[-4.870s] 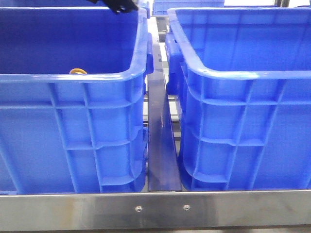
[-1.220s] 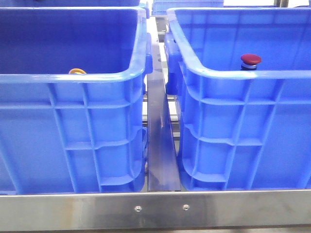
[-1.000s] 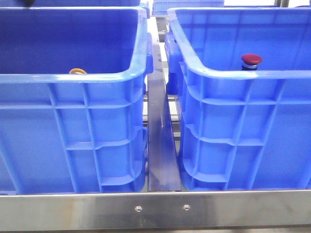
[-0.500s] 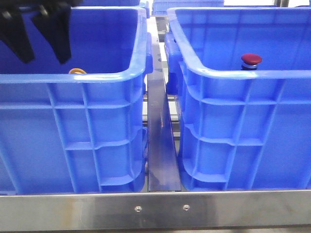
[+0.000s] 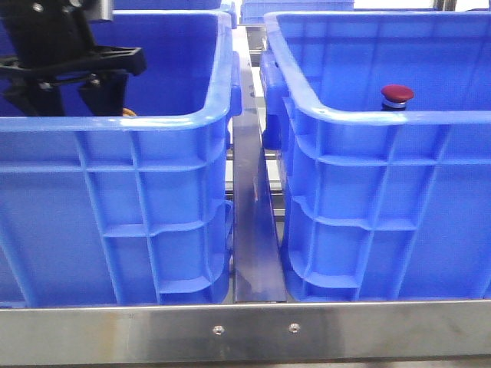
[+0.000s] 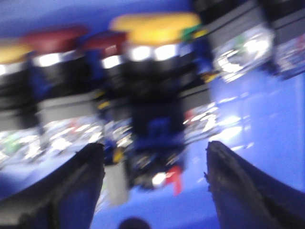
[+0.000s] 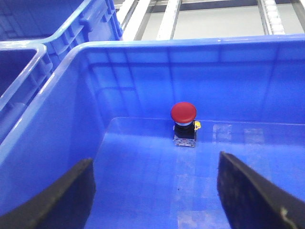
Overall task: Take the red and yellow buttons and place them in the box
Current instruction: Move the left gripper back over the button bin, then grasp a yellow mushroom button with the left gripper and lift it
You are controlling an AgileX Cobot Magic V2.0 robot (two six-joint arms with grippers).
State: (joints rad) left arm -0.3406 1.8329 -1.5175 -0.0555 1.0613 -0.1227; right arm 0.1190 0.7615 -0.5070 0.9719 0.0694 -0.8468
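Left gripper [image 5: 73, 92] is down inside the left crate [image 5: 115, 123], jaws apart, nothing between them. Left wrist view is motion-blurred: fingers [image 6: 57, 191] spread wide around a yellow button [image 6: 155, 28] standing upright just ahead, not touching it that I can see. Several more buttons crowd beside it on the crate floor, red caps [image 6: 55, 40] and another yellow cap at the edge; count unclear through the blur. In the front view only a sliver of yellow [image 5: 129, 113] shows behind the left crate's near rim, next to the gripper. Right gripper [image 7: 157, 200]: jaws wide apart, empty, hovering above the box [image 7: 143, 47]. One red button [image 7: 184, 123] stands upright on the box floor near the far wall, well clear of the fingers; front view shows its cap [image 5: 397, 95] just above the near rim. Steel rail [image 5: 245, 330] runs along the front below both crates.
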